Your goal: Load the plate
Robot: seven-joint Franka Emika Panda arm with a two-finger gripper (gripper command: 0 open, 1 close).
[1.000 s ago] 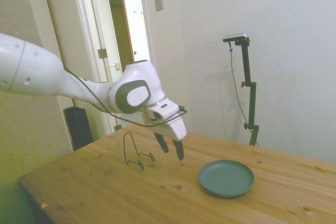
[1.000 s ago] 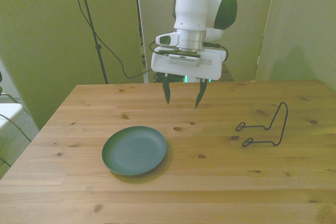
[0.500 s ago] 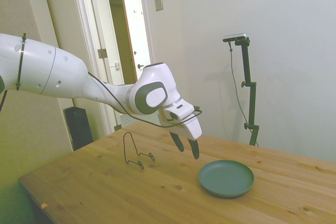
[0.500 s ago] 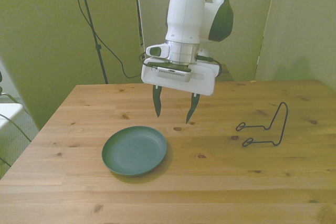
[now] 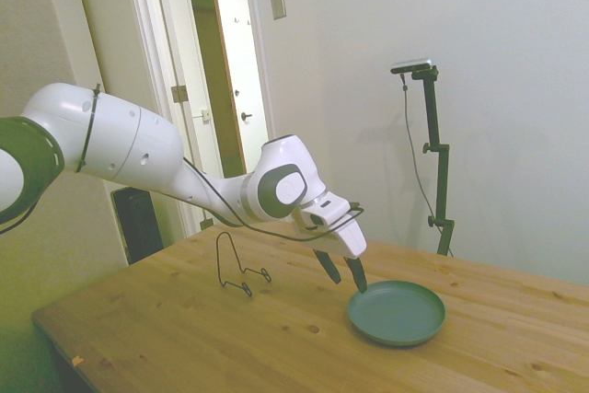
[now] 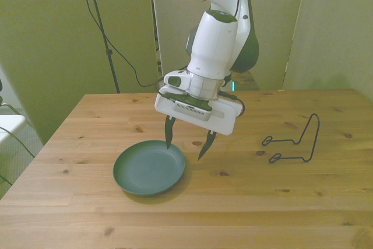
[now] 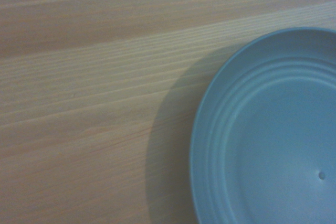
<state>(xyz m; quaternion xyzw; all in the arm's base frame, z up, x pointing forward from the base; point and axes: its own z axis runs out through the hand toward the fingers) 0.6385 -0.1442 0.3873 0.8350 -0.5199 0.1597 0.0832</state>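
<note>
The fingers (image 6: 169, 134) of the gripper (image 6: 186, 142) stand apart and hold nothing, straddling from above the rim of the plate (image 6: 148, 167) on the side facing the wire stand (image 6: 293, 141), the plate lying flat on the table (image 6: 233, 214).

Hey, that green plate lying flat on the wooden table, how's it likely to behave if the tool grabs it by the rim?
The plate looks rigid, so it should lift without flexing. Its rim is shallow and smooth, so the open tool may slip unless it pinches firmly. Being wide and held at one edge, it will probably droop or swing.
</note>
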